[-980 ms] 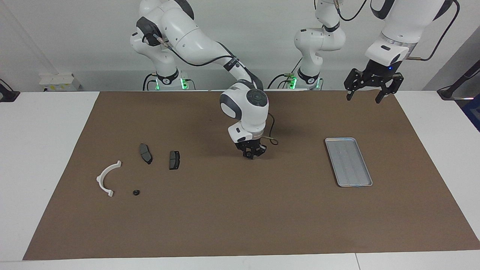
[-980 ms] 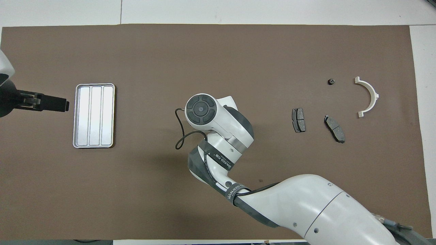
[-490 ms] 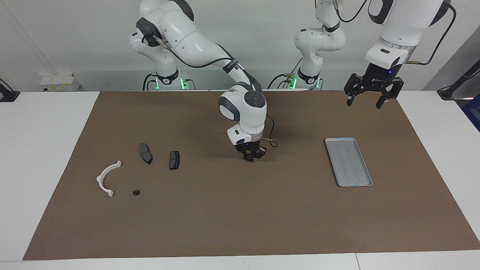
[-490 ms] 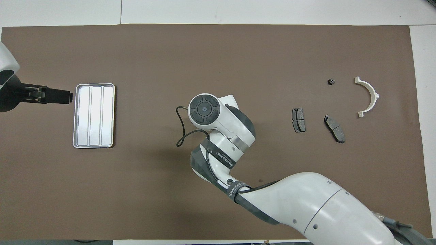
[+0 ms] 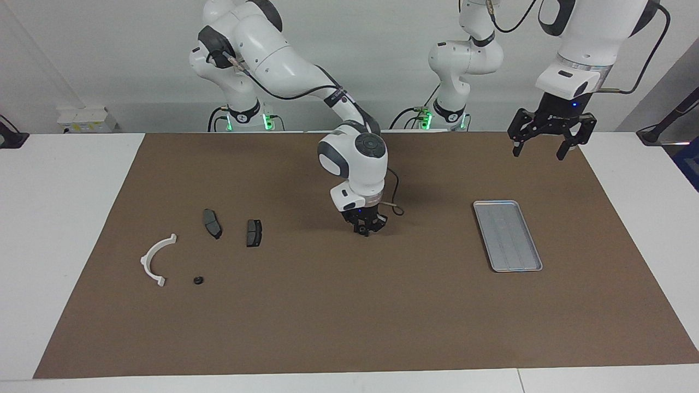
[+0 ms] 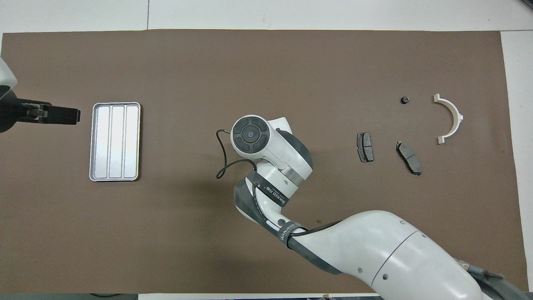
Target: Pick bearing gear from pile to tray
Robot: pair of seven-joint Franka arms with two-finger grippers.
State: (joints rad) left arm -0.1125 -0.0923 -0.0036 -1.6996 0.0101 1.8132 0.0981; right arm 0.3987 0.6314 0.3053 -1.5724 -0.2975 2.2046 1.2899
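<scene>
The pile lies at the right arm's end of the mat: a white arc bracket [image 5: 146,261] [image 6: 458,114], two dark brake-pad plates [image 5: 212,223] [image 6: 365,146] and one tiny black round bearing gear [image 5: 198,280] [image 6: 404,100]. The silver tray [image 5: 494,203] [image 6: 115,103] sits bare at the left arm's end. My right gripper [image 5: 365,229] points down just above the middle of the mat, between pile and tray. Whether it carries anything does not show, and the overhead view hides it under its own wrist. My left gripper [image 5: 539,154] [image 6: 77,116] hangs open and raised beside the tray.
A brown mat [image 5: 349,327] covers most of the white table. A thin black cable [image 6: 220,162] loops off the right wrist over the mat. Nothing else lies between the pile and the tray.
The right gripper has sunk a little toward the mat at the middle. The left gripper has drifted slightly toward the top edge of the overhead view. The pile and tray have not moved.
</scene>
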